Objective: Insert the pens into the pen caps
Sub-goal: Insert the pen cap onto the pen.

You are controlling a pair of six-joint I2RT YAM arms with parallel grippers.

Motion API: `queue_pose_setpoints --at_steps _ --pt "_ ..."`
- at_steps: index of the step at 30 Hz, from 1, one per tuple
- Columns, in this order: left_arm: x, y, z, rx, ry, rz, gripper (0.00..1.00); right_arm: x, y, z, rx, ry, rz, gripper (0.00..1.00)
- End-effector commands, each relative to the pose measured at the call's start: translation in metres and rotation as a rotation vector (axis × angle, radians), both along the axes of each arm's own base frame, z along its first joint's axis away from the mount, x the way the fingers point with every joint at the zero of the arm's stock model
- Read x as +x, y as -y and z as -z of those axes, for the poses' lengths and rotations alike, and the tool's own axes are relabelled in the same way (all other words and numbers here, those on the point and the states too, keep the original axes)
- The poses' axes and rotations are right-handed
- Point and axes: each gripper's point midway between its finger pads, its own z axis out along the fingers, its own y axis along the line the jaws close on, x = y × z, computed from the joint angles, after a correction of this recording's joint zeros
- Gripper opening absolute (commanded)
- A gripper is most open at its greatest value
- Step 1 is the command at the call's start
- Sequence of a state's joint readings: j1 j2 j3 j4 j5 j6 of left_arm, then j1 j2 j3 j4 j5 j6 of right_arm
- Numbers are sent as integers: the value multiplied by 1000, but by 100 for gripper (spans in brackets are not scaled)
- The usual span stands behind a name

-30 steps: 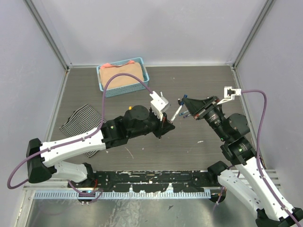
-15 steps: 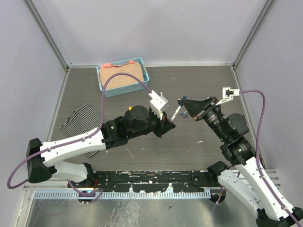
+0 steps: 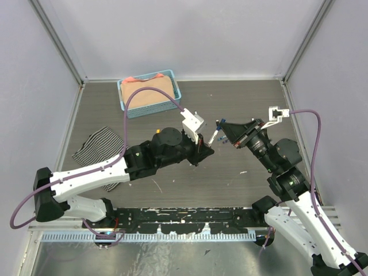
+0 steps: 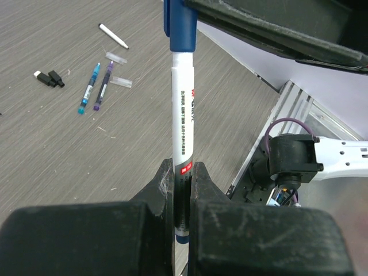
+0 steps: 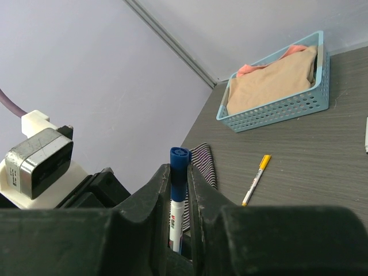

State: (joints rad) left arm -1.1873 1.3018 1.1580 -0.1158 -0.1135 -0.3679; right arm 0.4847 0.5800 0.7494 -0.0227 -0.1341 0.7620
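The pen [image 4: 183, 115], a white barrel with print down its side, is held in the air above the table [image 3: 172, 103] between the two arms, with a blue cap [image 4: 180, 26] sitting on its far end. How deep the cap is seated I cannot tell. The left claw [image 4: 182, 172] is pinched narrow on the pen's lower part, fingers tight against both sides. The right claw [image 5: 179, 172] is also narrow, closed on the blue cap, with the white barrel running down between its fingers.

On the table beyond lie two slim pens [image 4: 95, 87] side by side, one light blue and one purple. Near them are a white pen [image 4: 113, 35], two small black caps [image 4: 49, 77] and two clear caps [image 4: 118, 69]. A yellow-capped pen [image 5: 256, 179] lies apart on the dark surface. At the far left stands a blue basket [image 3: 127, 109] holding a tan folded cloth [image 3: 148, 92], and a striped cloth [image 3: 100, 144] lies by the left arm.
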Motion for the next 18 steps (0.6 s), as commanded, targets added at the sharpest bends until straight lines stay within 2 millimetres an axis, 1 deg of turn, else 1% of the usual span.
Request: queue_pose_setpoints --at_steps 1,4,8,11,14,18 --pt "12 7 -46 -130 49 -54 0 -7 -5 -7 -8 54 -44 19" --pt "16 7 -51 -143 60 -71 0 -10 -6 -5 -16 57 -54 23" --pt "17 6 -57 -153 77 -77 0 -11 -2 -8 -24 62 -38 34" --pt "17 5 -56 -149 80 -74 0 -14 1 -16 -18 81 -32 45" --pt "15 3 -52 -142 78 -72 0 -16 6 -26 -10 95 -13 52" --pt "13 -2 -42 -117 70 -69 0 -18 13 -41 0 116 22 59"
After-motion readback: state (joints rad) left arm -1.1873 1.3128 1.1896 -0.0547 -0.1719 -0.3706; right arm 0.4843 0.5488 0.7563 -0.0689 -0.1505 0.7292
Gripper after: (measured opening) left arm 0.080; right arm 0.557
